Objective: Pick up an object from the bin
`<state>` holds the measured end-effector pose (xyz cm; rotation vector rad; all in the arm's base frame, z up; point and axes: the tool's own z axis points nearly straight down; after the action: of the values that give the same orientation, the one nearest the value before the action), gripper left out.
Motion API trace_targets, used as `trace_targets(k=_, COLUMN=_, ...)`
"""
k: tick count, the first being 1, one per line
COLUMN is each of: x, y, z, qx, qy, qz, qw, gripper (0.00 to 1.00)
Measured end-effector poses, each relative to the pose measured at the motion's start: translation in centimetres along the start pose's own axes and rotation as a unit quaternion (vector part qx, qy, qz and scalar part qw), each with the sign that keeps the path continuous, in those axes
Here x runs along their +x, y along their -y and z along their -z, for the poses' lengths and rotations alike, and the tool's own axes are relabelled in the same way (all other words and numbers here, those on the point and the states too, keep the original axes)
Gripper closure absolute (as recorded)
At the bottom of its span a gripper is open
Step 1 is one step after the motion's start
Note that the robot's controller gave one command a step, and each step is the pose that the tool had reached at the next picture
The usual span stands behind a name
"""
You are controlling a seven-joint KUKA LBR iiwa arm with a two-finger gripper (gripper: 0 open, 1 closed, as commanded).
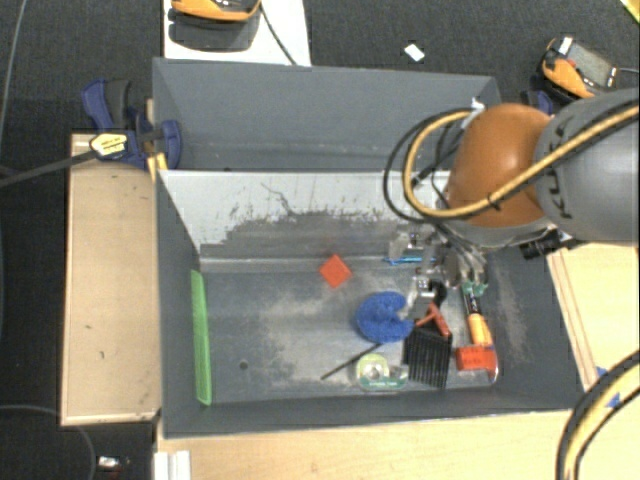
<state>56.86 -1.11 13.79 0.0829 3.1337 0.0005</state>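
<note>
grey metal bin [270, 328], claw [430, 303] low at its right (spread or pressed together, cannot tell), just beside a blue crumpled lump [380, 315], black brush [428, 356] below it

Grey bin [270, 318]; orange block [335, 270]; blue lump [380, 315]; black brush [428, 356]; green strip [201, 338]

- In the bin [270, 338], most things gather at the right, toward the near wall.
- A long strip [201, 336] lies along the left wall, well apart.
- A small block [336, 270] sits near the middle, behind and left of a crumpled lump [382, 315].
- The gripper [432, 303] stands just right of the lump, behind a brush [428, 356].
- A small round piece [378, 372] lies just left of the brush.
- A pen-like tool [477, 340] lies right of the brush.
</note>
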Motion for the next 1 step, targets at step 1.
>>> trace_targets(k=1, x=-1.42, y=0.20, z=-6.94, qx=0.000, qy=0.0064, qz=-0.001, qw=1.0000, gripper=0.00)
